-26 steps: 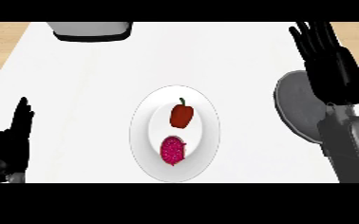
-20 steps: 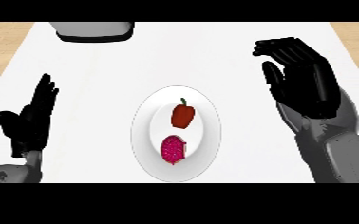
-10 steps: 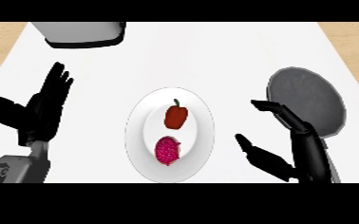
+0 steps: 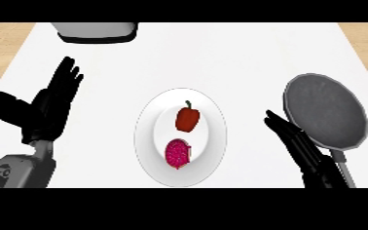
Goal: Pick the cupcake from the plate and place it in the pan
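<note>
A pink cupcake (image 4: 178, 154) lies on the near half of a white plate (image 4: 152, 126) at the counter's middle. Beside it, further back on the plate, is a red bell pepper (image 4: 188, 119). A dark grey round pan (image 4: 324, 112) sits to the right, its handle pointing toward me. My right hand (image 4: 296, 146) is open, fingers straight, between plate and pan, just left of the pan's handle and apart from the cupcake. At the left, fingers up, rests my open left hand (image 4: 52, 102).
A grey and black appliance (image 4: 95, 31) stands at the counter's back left edge. Wooden floor shows past the counter's far corners.
My right hand has dropped from over the pan to low between plate and pan, uncovering the pan. The left hand rose a little at the left. The view shifted slightly.
</note>
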